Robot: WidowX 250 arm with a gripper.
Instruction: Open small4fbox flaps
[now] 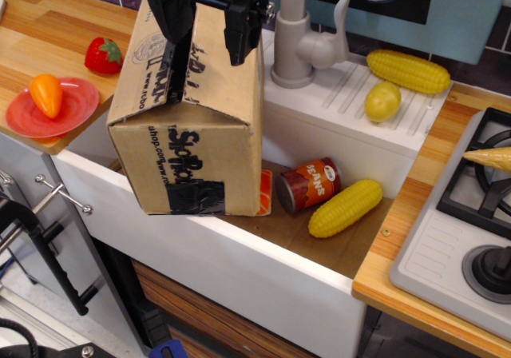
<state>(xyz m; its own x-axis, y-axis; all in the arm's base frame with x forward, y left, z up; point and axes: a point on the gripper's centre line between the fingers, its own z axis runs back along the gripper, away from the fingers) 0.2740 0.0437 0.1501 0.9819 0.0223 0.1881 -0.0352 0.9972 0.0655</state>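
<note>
Black gripper sits at top of the small4fbox, fingers apart, straddling the top panel; whether they pinch one of the flaps can't be told. Box stands tilted at the sink's left end, flaps down. Bean can and corn lie near the sink's right edge.

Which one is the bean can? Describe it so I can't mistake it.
Find the white sink below the faucet. On its brown floor, right of the big cardboard box, the bean can lies on its side. It is red-brown with a printed label, unlike the yellow corn beside it.
</note>
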